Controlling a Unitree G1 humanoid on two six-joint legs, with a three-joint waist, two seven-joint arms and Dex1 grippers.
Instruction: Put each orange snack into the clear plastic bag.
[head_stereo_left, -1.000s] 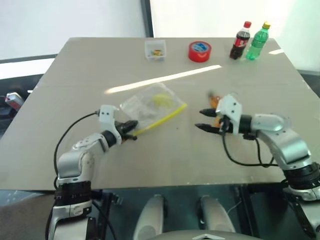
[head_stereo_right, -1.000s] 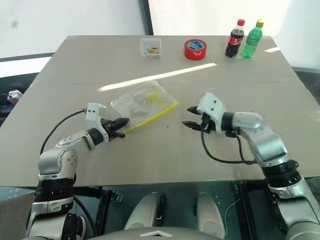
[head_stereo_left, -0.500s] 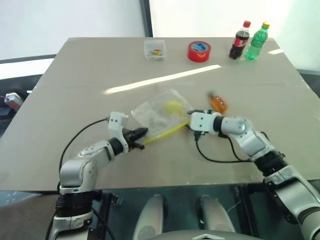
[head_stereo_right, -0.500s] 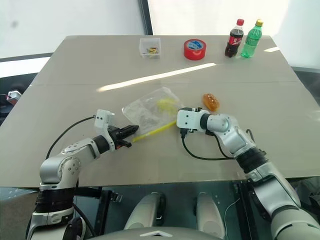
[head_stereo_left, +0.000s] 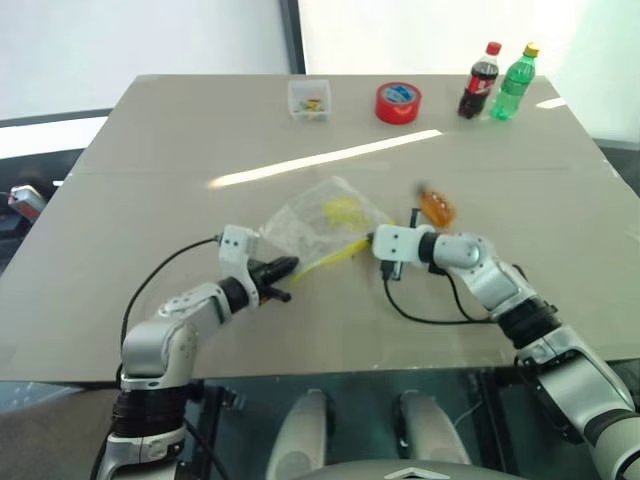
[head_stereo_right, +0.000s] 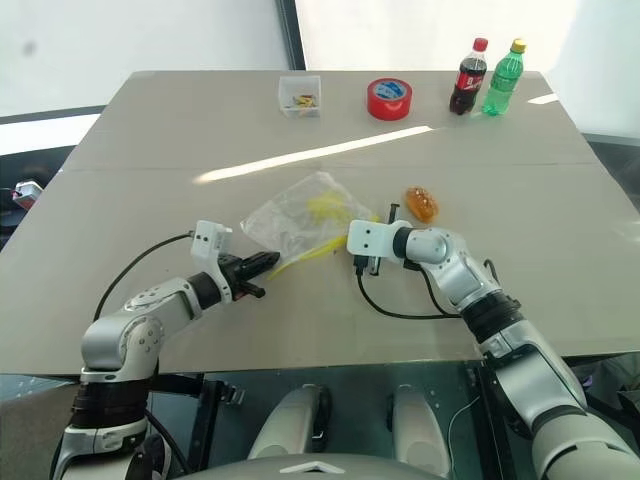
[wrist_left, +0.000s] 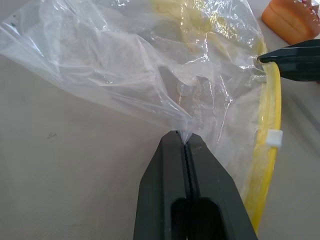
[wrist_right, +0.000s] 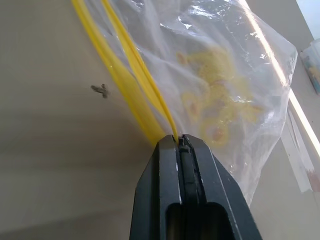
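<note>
Right pincer (wrist_right: 180, 142) now pinches clear plastic bag (head_stereo_left: 320, 218); yellow strip slants toward left pincer (wrist_left: 184, 140)

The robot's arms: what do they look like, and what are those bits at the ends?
Both arms are rounded silver-grey shells with black joints. Each ends in a white boxy wrist block and a pincer of two slim black fingers, the left pincer and the right pincer. A thin black cable loops loosely beside each forearm.

You've bare table (head_stereo_left: 150, 170) left of the clear plastic bag (head_stereo_left: 315, 215) — on its right, an orange snack (head_stereo_left: 436, 207) sits close.
</note>
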